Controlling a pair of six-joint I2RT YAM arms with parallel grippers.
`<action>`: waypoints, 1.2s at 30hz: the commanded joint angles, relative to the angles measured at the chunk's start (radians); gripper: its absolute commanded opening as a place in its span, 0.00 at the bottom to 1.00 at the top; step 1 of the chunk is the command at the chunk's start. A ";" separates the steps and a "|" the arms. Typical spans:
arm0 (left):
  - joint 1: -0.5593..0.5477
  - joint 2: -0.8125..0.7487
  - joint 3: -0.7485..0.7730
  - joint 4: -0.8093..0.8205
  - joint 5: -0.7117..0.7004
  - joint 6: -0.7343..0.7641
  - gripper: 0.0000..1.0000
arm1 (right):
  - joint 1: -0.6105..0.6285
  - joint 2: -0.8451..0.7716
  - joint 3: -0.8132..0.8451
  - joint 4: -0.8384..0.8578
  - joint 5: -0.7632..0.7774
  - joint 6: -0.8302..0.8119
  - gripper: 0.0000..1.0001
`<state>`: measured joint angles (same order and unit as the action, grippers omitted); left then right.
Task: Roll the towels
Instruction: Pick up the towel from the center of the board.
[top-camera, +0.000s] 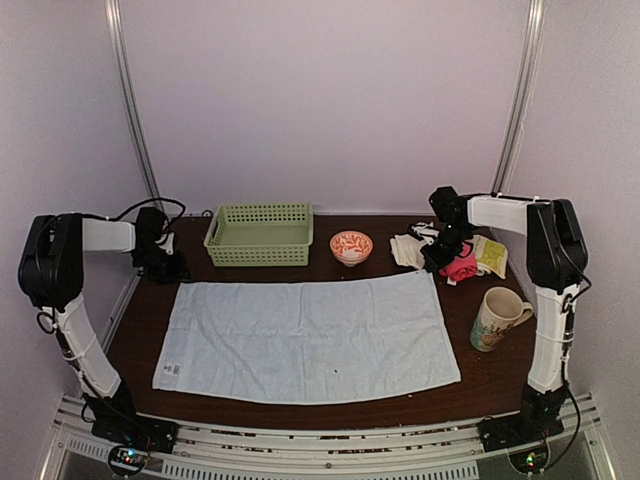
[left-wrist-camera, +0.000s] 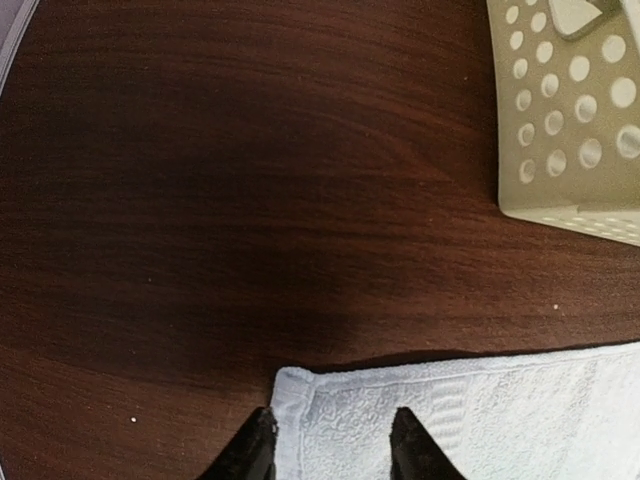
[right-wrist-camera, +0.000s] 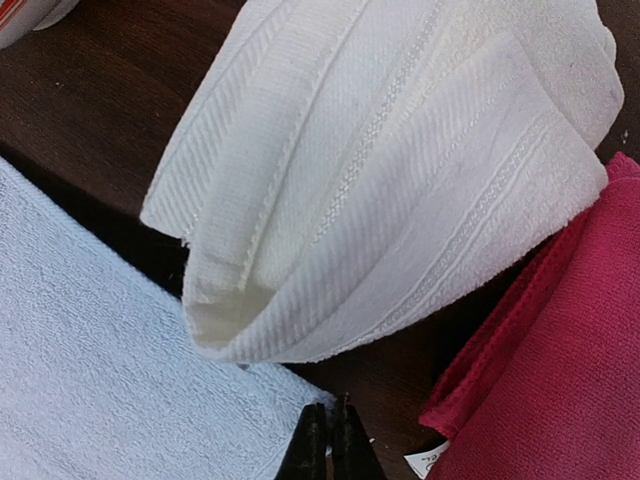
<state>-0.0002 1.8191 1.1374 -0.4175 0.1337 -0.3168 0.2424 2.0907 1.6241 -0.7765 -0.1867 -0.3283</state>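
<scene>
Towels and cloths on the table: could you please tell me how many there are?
4. A large pale blue towel lies spread flat mid-table; a white cloth, a pink cloth and a yellowish cloth cluster back right. The right arm may hide more.

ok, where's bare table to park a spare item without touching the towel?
Bare wood: the strip left of the blue towel, the patch left of the green basket by the left gripper, and the near-right corner, this side of the mug. Crowded: back right, where white cloth, pink cloth and right gripper bunch.
</scene>
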 joint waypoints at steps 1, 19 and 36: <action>0.009 0.041 0.048 0.001 -0.023 -0.011 0.35 | 0.003 -0.002 0.015 -0.002 -0.021 0.008 0.00; 0.009 0.092 0.049 -0.031 -0.138 -0.022 0.32 | 0.006 0.015 0.020 -0.013 -0.028 0.012 0.00; -0.035 0.166 0.047 -0.025 -0.144 -0.018 0.25 | 0.011 0.026 0.034 -0.014 -0.048 0.012 0.00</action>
<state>-0.0193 1.9255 1.1927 -0.4263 -0.0238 -0.3355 0.2470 2.1033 1.6329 -0.7822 -0.2245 -0.3279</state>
